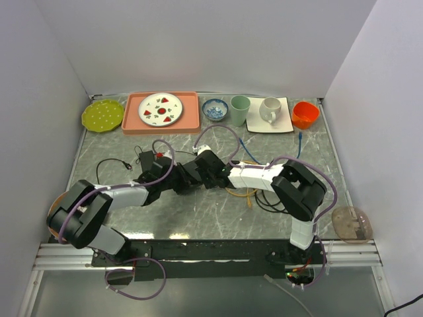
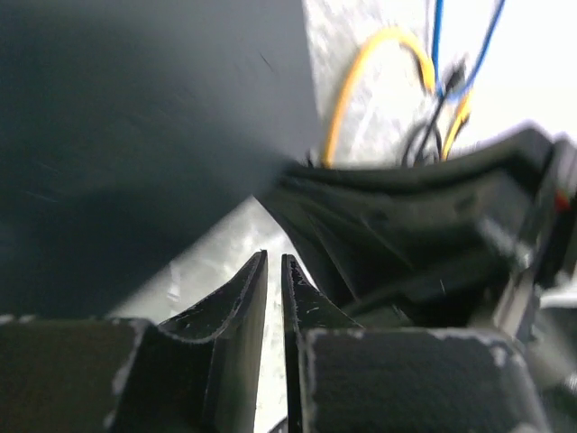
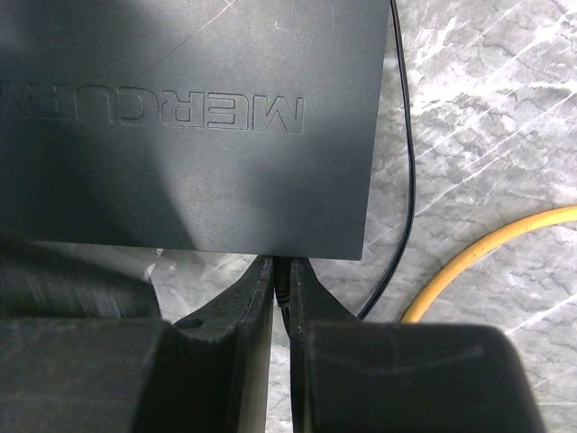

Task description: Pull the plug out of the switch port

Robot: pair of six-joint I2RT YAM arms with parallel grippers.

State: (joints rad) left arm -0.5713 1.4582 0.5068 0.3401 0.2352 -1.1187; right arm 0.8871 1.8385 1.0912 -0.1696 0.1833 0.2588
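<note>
Roughly mid-worktop lies the switch (image 3: 180, 117), mostly hidden from above by both arms. At one edge the right hand (image 3: 281, 263) is pinched almost closed on a small dark plug (image 3: 281, 280), with a thin black cable (image 3: 410, 180) curving just beside it. The left hand (image 2: 274, 260), fingers a slit apart and holding nothing, sits by the switch's corner. A yellow cable (image 3: 487, 253) lies nearby. A green plate (image 1: 103, 115) and an orange cup (image 1: 305, 114) stand along the far edge.

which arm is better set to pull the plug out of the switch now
Right: the right gripper is closed at the switch edge on a dark piece, likely the plug. The left gripper is shut on nothing beside the switch.
</note>
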